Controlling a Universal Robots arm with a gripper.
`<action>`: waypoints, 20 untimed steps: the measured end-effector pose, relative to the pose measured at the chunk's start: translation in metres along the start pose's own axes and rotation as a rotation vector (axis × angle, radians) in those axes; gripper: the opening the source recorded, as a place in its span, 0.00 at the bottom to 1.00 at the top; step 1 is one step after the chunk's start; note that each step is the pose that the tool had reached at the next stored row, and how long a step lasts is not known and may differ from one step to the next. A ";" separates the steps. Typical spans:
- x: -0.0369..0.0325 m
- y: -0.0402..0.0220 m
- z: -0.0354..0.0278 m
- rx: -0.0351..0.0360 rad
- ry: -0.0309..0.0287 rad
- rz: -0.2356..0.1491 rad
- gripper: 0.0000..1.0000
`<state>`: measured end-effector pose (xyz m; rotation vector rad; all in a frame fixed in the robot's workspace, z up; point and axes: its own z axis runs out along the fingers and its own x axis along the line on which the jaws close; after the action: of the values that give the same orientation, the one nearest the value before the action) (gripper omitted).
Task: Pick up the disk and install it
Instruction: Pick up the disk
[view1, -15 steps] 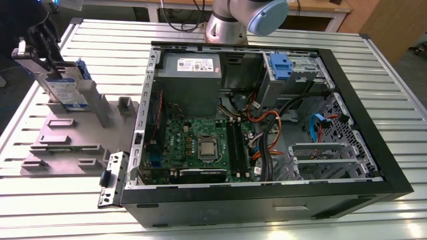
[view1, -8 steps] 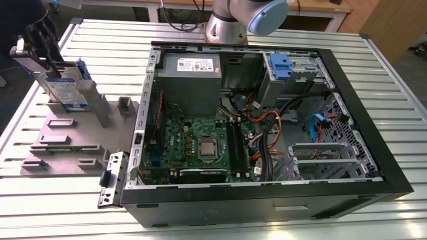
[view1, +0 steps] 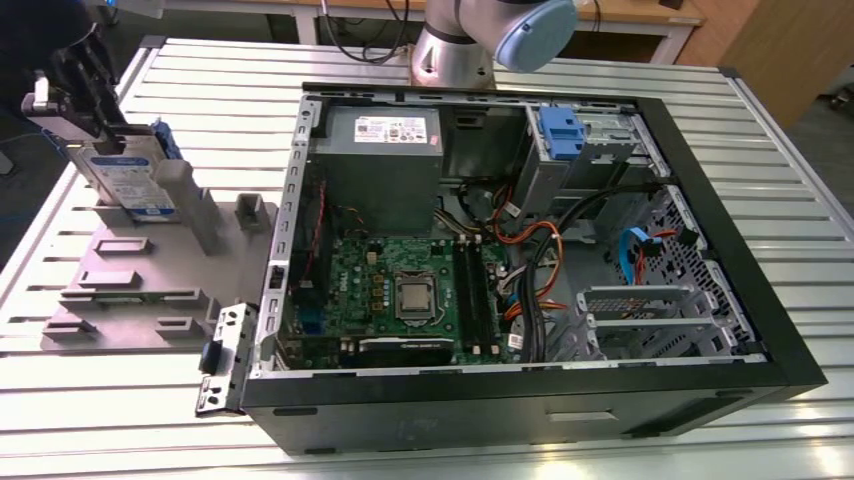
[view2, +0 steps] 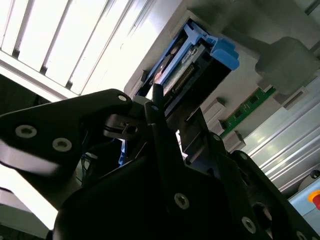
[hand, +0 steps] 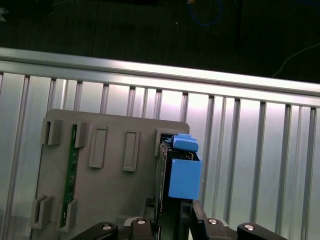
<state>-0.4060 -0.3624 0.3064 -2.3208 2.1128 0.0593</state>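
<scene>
One thing: gripper (hand: 172, 219) is closing on the disk (view1: 131, 178), upright in the grey fixture (view1: 140, 295); lift straight, keep it square to clear slot walls.

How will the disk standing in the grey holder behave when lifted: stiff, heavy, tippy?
Probably stiff: the disk has a flat metal body in a blue plastic carrier. Likely heavy for its size, being mostly metal. It stands on edge in the grey holder, so a sideways nudge might tip it; a straight lift seems safer.
</scene>
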 end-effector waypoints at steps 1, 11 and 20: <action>0.0000 0.0000 0.0000 0.0000 0.0000 0.000 0.38; 0.0000 0.0000 0.0000 0.0000 0.0000 0.002 0.35; 0.0000 -0.0001 0.0009 0.0027 -0.0021 0.095 0.35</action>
<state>-0.4060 -0.3624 0.3055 -2.2168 2.2194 0.0590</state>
